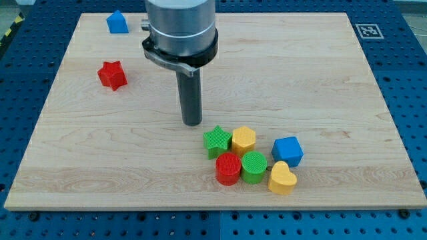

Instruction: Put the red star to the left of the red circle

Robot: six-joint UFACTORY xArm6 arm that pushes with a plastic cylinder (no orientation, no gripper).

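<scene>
Red star (112, 75): ridged block, flat on board, far up-left of red circle. Red circle (228, 168): ridged cylinder, upright, well apart from the star.

My tip (192, 123) stands on the surface (320, 80), just up-left of a cluster. Nearest it is the green star (217, 141), with the yellow hexagon (244, 139) touching on the star's right. Below them sit the red circle (228, 168) and green circle (253, 167), side by side. Farther right are the blue cube (287, 151) and, below it, the yellow heart (281, 178). Well apart to my tip's upper left lies the red star (112, 75); the blue house-shaped block (117, 22) is beyond it, toward the view's top.
</scene>
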